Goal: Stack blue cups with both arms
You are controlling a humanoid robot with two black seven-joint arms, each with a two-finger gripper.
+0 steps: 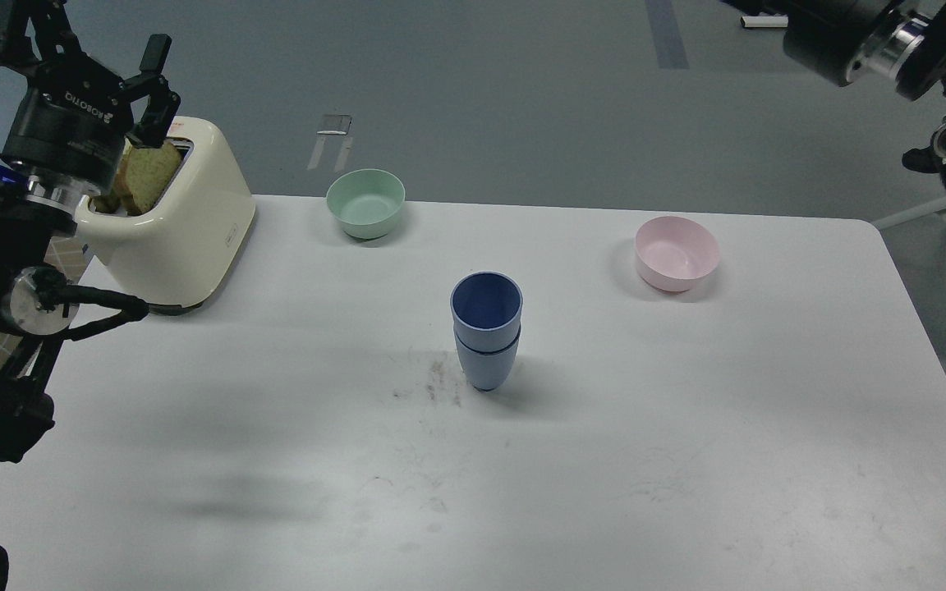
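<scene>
Two blue cups stand nested in the middle of the white table (pixel 686 460). The upper cup (pixel 486 305) sits upright inside the lower cup (pixel 486 368), and nothing touches them. My left gripper (pixel 79 53) is raised at the far left above the toaster, open and empty, far from the cups. My right arm (pixel 867 33) is lifted to the top right corner. Its gripper is cut off by the top edge of the view.
A cream toaster (pixel 185 222) with bread slices (pixel 149 172) stands at the back left. A pale green bowl (pixel 365 203) sits at the back centre and a pale pink bowl (pixel 677 253) at the back right. A dark smudge (pixel 436 382) marks the table left of the cups.
</scene>
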